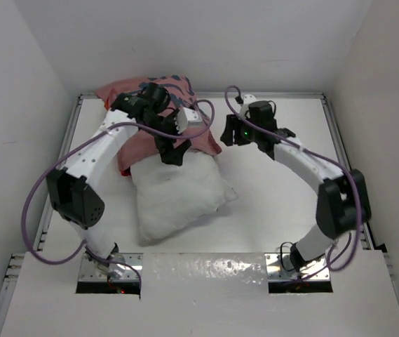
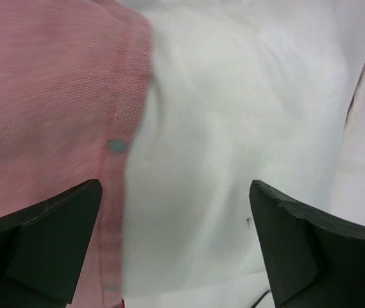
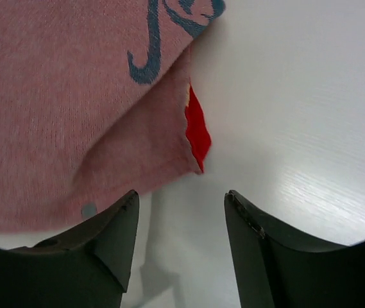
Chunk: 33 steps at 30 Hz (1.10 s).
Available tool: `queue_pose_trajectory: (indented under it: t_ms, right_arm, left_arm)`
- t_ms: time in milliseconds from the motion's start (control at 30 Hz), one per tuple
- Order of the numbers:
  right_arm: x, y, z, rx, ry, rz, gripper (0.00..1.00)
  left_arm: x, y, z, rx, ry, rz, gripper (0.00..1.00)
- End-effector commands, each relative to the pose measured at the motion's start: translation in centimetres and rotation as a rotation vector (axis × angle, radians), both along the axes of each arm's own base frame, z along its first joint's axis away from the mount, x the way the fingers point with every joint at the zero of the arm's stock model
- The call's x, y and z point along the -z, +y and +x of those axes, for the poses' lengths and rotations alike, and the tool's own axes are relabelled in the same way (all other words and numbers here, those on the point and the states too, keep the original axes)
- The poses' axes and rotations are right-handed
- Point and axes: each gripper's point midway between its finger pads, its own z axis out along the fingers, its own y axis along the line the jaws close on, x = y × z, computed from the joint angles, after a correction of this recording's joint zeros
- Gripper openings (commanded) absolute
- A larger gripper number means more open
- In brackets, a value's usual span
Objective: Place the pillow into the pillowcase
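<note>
The white pillow point(image 1: 178, 193) lies in the middle of the table, its far end tucked under the pillowcase point(image 1: 143, 130), which shows its faded pink inside. My left gripper point(image 1: 172, 152) is open over the pillowcase's edge where it meets the pillow. In the left wrist view the pillowcase point(image 2: 47, 102) is on the left, the pillow point(image 2: 233, 128) fills the middle, and the gripper point(image 2: 176, 192) is open above them. My right gripper point(image 1: 227, 133) is open beside the pillowcase's right corner. The right wrist view shows that gripper point(image 3: 181, 199) just short of the pillowcase's corner point(image 3: 105, 115).
The white table point(image 1: 283, 189) has raised rails left and right and white walls on three sides. Purple cables loop over both arms. A red sliver of the pillowcase's outer side point(image 3: 198, 131) shows at its corner.
</note>
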Motion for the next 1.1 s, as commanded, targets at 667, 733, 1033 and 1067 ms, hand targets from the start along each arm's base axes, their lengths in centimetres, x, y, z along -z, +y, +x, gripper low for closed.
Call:
queue_pose_trajectory:
  t_ms: [667, 733, 1033, 1067]
  right_arm:
    - [11.6, 6.2, 5.0, -0.192, 0.206, 0.061, 0.55]
    - [12.2, 6.4, 4.8, -0.192, 0.218, 0.080, 0.55]
    - [12.4, 8.0, 4.9, -0.243, 0.209, 0.154, 0.45]
    - [12.4, 8.0, 4.8, -0.248, 0.211, 0.156, 0.42]
  left_arm:
    - [8.4, 21.6, 5.0, -0.978, 0.249, -0.138, 0.83]
    - [8.9, 22.5, 5.5, -1.016, 0.233, -0.137, 0.78]
    - [11.7, 21.2, 5.8, -0.975, 0.295, -0.225, 0.68]
    - [11.8, 20.6, 5.6, -0.947, 0.317, -0.251, 0.70]
